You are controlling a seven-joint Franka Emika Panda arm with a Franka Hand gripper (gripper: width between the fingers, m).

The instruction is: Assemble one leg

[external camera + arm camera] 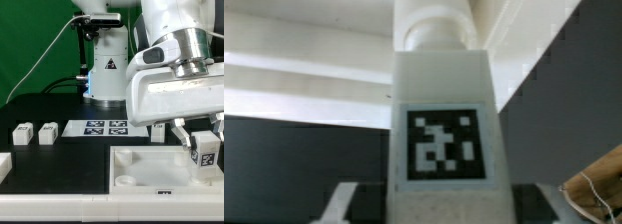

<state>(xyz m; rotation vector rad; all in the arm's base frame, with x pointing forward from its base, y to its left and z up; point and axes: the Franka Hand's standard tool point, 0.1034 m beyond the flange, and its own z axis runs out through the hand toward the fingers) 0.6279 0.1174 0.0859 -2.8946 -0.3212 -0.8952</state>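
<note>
My gripper (203, 143) is shut on a leg (207, 153), a small white block with a black-and-white marker on its face. It holds the leg just above the right part of the large flat white panel (150, 163). In the wrist view the leg (441, 110) stands upright and fills the middle, clamped between my two fingers (356, 200); its lower end is in view near the top of the frame. Two more legs (22, 133) (46, 131) lie on the black table at the exterior view's left. Another leg (157, 131) lies behind the panel.
The marker board (105, 127) lies flat on the table behind the panel. A white robot base (105, 70) stands at the back. A white part (3, 165) shows at the exterior view's left edge. A green backdrop hangs behind.
</note>
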